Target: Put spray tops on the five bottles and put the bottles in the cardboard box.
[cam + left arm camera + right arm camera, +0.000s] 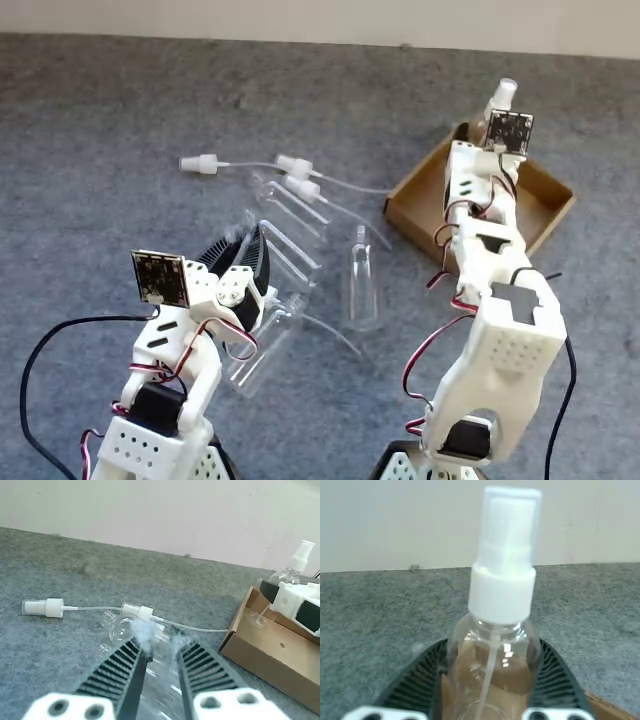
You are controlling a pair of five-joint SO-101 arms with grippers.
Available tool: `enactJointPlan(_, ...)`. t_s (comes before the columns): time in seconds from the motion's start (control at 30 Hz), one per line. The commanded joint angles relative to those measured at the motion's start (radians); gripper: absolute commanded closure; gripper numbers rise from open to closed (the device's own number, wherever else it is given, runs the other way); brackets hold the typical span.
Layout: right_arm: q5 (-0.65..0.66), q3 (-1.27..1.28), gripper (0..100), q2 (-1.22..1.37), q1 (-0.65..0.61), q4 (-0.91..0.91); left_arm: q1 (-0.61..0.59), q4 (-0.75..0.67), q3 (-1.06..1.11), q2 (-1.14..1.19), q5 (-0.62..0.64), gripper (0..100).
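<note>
Pinching a capped bottle between its black fingers, the right hand sits at the upper right of the high view, over the far corner of the cardboard box. The bottle stands upright in the grip. Its white spray top is seated on the neck, and the thin tube runs down inside the clear body. The box lies open on the grey tabletop.

At the lower left of the high view, the left hand is raised above several clear bottles lying on their sides. Its two fingers are drawn shut, gripping no bottle.

Just beyond this hand, three loose spray tops lie flat with their long tubes trailing toward the box. One loose top lies by itself at the upper left of centre, and a pair of tops lies close together nearer the middle.

A lone uncapped bottle rests between the two arms, neck toward the top of the frame.
</note>
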Motion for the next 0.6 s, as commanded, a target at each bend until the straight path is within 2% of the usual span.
enactJointPlan(0.0,0.0,-0.007,89.6,0.004,0.013,-0.001,-0.008,-0.021,0.019,-0.012,0.009,99)
enactJointPlan(0.1,0.0,-0.002,88.1,0.002,0.013,-0.001,-0.008,-0.023,0.019,-0.012,0.009,99)
enactJointPlan(0.23,0.0,-0.001,80.3,0.002,0.013,0.001,-0.008,-0.025,0.019,-0.012,0.008,99)
enactJointPlan(0.57,0.0,0.033,79.6,-0.07,0.008,0.007,-0.008,-0.023,0.019,-0.012,0.008,99)
